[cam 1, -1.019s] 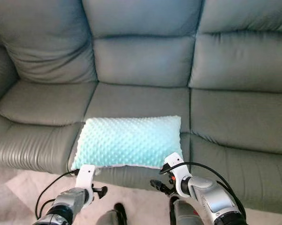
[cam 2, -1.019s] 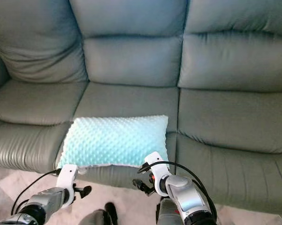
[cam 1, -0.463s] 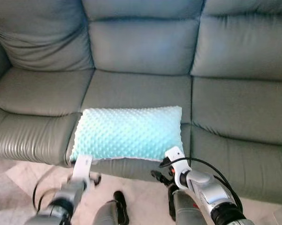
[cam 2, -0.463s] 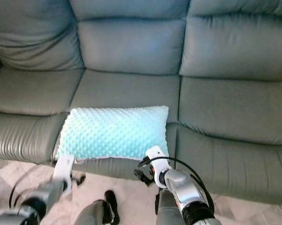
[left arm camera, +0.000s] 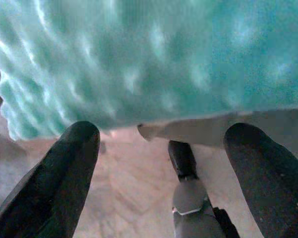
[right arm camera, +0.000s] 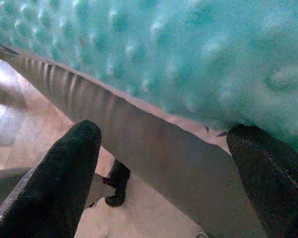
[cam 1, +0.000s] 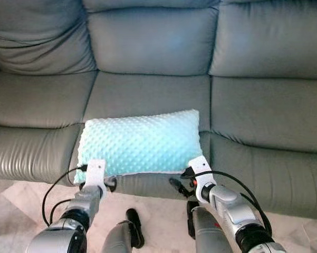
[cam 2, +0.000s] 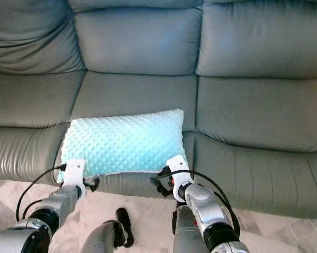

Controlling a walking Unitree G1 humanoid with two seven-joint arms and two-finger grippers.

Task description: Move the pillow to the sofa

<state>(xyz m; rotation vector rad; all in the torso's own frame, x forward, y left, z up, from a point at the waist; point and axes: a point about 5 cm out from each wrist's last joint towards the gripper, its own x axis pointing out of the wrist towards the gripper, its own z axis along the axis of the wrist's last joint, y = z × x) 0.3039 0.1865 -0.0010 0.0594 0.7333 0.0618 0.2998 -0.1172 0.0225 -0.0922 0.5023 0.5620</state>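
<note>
Open cushions lying behind a pillow at the sofa's front edge

The pillow (cam 1: 140, 143) is occupying the front of the sofa (cam 1: 147, 95) middle seat, overhanging its edge; bare seat is stretching behind and to both sides. Both grippers, left gripper (left arm camera: 163, 148) and right gripper (right arm camera: 163, 148), are hanging spread just below, over floor (cam 1: 158, 216).
</note>
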